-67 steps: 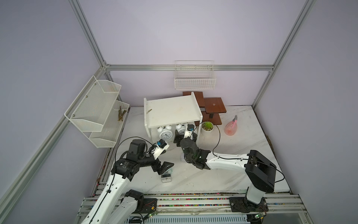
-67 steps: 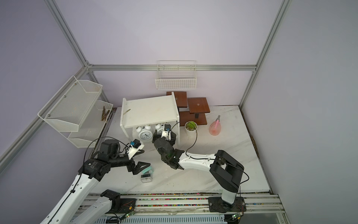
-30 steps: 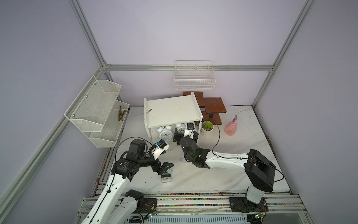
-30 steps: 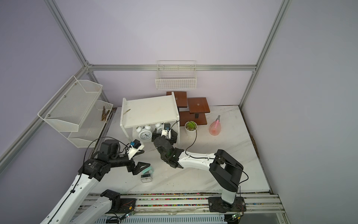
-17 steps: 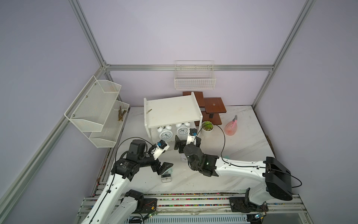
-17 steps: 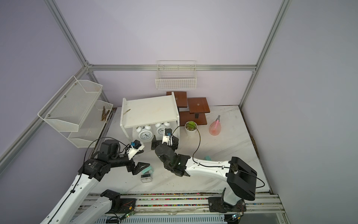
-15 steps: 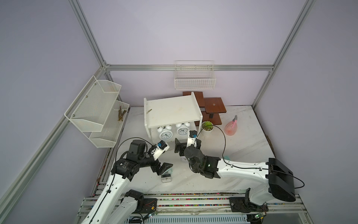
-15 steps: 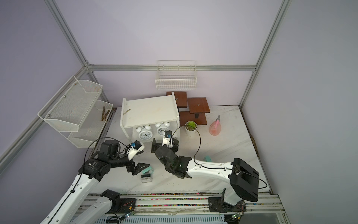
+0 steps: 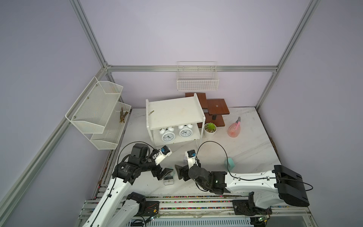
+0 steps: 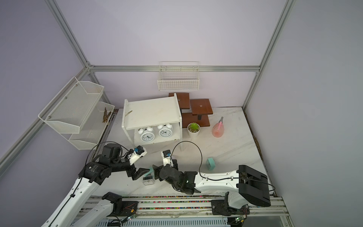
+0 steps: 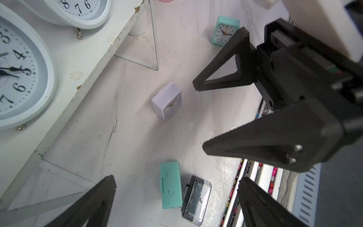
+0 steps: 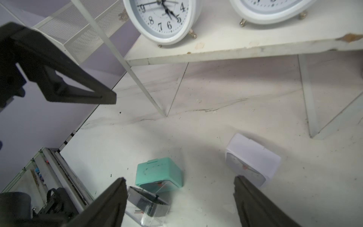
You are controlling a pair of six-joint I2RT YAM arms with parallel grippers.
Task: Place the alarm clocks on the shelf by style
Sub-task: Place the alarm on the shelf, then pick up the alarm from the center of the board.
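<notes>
The right end effector hangs low over the front of the table with its jaws spread and nothing between them. The left end effector, also spread and empty, hovers just beside it over the same cluster.

Below them, near the front edge, a mint-green clock lies tipped over, touching the silver-grey clock. The white square clock stands just behind them, toward the shelf. A second mint-green clock stands well apart, nearer the right edge.

The step in hand looks like a pick of one square clock, though which one cannot be told. To do it well, the right end effector should centre on a single clock and close across its flat sides. The mint-green one would best be lifted straight up so it does not drag its neighbour. Only one arm should work the cluster, since the two are crowded.

Both twin-bell clocks already stand side by side on the shelf's lower board. The top board is almost bare, so it probably suits the square ones.

The table is white marble, scuffed. Toward its back stand a brown stepped stand, a potted succulent and a pink spray bottle. A mesh rack and a wire basket hang on the lilac walls.
</notes>
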